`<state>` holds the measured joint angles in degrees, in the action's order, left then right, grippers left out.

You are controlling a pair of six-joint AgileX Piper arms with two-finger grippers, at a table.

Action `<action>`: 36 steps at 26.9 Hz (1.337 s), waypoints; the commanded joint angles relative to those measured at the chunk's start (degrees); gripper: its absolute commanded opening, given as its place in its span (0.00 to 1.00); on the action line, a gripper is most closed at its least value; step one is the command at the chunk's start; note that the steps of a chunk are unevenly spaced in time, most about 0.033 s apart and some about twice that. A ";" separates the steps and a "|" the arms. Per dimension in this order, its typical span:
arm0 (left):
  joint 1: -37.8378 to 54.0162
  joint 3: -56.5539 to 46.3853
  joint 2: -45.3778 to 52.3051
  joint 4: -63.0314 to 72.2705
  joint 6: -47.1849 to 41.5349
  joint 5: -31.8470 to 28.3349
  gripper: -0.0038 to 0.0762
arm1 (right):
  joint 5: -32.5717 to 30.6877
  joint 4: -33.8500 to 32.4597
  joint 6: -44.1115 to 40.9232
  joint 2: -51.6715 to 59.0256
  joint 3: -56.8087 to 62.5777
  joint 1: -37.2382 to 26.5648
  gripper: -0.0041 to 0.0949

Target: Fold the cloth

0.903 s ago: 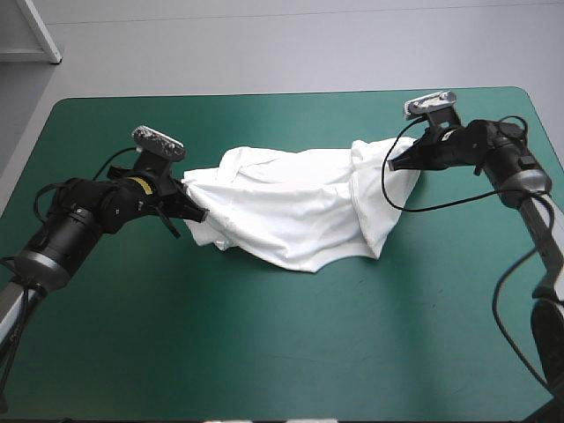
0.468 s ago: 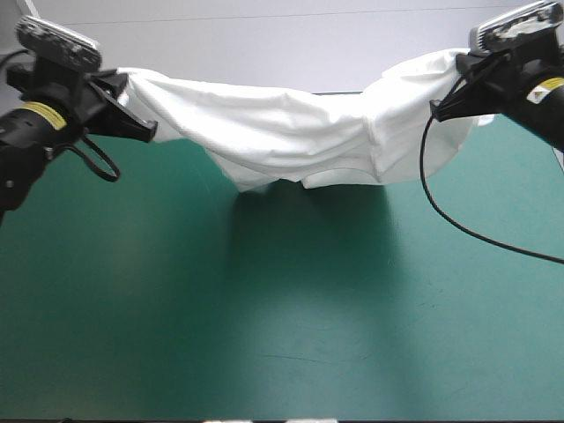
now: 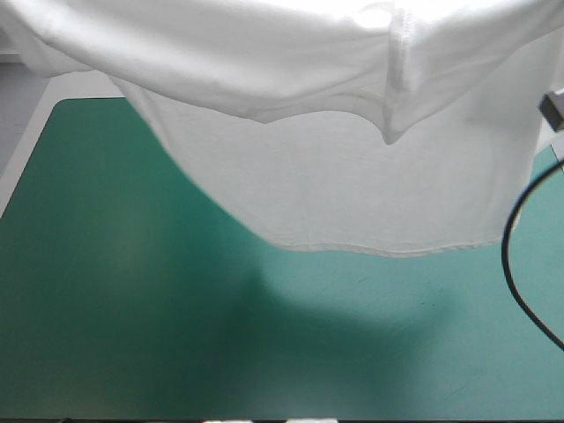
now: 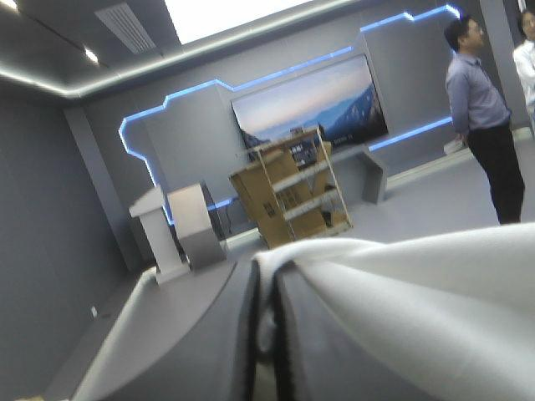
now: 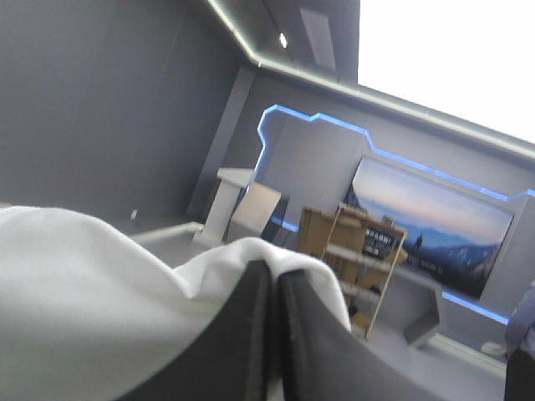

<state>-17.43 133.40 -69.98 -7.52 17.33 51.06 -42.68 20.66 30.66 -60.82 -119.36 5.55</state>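
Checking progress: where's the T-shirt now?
In the high view the T-shirt hangs side to side across the top, above the teal-green cover, left claw and right claw shut on it.

The T-shirt is white and short-sleeved. It is lifted clear of the table and hangs as a wide sheet stretched from side to side, with its top out of the high view. Its hem sags in a shallow curve over the table's middle, nearer the right edge than the left. A stitched seam folds down to a point toward the right. In both wrist views the cloth gathers in smooth folds to a pinched peak.
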 commanded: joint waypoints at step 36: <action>3.98 -37.94 -23.57 -17.61 -16.77 -22.92 0.07 | 8.54 10.18 10.39 -38.87 18.59 -0.24 0.03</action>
<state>-13.81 93.74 -93.48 -25.82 1.12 34.93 -39.62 29.47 39.56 -99.28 -96.09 5.55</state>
